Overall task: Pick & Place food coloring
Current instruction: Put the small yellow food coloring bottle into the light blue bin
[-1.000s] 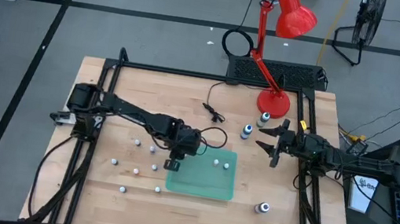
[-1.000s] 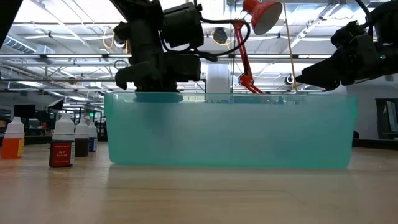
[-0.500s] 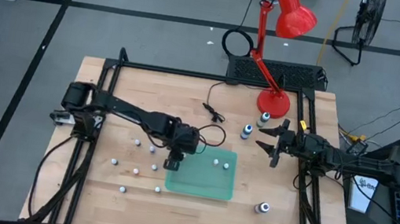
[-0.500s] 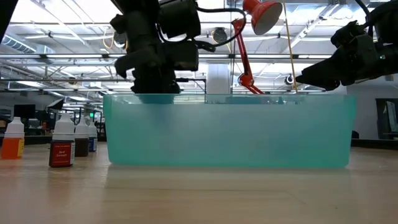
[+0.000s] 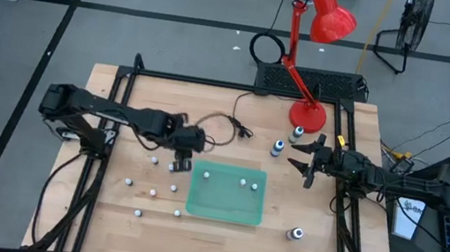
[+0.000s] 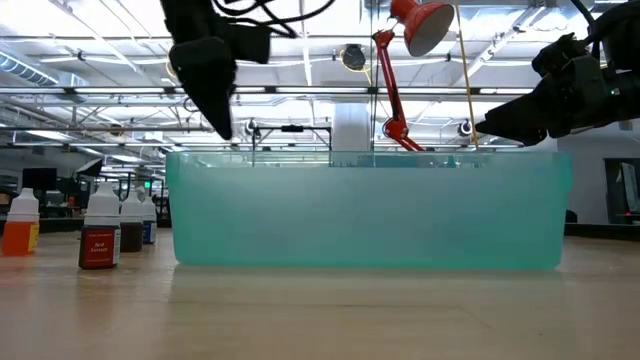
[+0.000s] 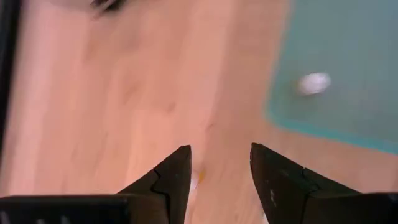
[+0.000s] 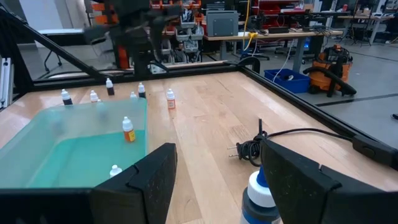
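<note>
**Left gripper poised off the tray's corner, three bottles inside the tray**

The wooden table (image 5: 218, 232) is seen from above, with the translucent green tray (image 5: 225, 207) just to the right of the left gripper (image 5: 180, 166), and the red desk lamp (image 5: 307, 112) far beyond it. The left gripper is held above the table beside the tray's far-left corner, its fingers (image 7: 176, 177) spread apart with nothing between them. Three small food coloring bottles (image 5: 206, 176) are found standing inside the tray, close to the right of that gripper; the remaining small bottles (image 5: 151, 192) are scattered on the wood on its near and left sides. Larger bottles (image 5: 295, 235) are placed well apart, past the tray. The right gripper (image 5: 306, 164) is parked, released and empty, beyond the tray's right edge.
</note>
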Available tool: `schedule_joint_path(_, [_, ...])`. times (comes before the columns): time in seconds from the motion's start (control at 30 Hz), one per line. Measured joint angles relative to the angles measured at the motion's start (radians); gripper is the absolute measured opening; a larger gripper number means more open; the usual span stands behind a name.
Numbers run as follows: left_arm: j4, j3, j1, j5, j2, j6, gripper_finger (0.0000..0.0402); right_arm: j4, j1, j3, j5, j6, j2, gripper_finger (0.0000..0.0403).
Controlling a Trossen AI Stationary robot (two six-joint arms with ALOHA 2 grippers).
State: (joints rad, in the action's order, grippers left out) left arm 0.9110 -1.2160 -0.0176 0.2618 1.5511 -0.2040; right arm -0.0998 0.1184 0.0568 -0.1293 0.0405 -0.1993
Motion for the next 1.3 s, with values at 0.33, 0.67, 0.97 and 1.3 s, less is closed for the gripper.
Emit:
schedule_joint_path(0.33, [0.229, 0.025, 0.121, -0.004, -0.021, -0.289, 0.0228, 0.000, 0.000, 0.000, 0.000, 0.000, -0.001, 0.0222])
schedule_joint_path(0.67, [0.187, 0.124, 0.191, -0.047, -0.020, -0.230, 0.0261, 0.000, 0.000, 0.000, 0.000, 0.000, -0.001, 0.0222])
schedule_joint_path(0.97, [0.072, 0.213, 0.246, -0.111, -0.020, -0.172, 0.0253, 0.000, 0.000, 0.000, 0.000, 0.000, -0.001, 0.0222])
schedule_joint_path(1.3, [-0.049, 0.269, 0.259, -0.213, -0.020, -0.122, 0.0248, 0.000, 0.000, 0.000, 0.000, 0.000, -0.001, 0.0222])
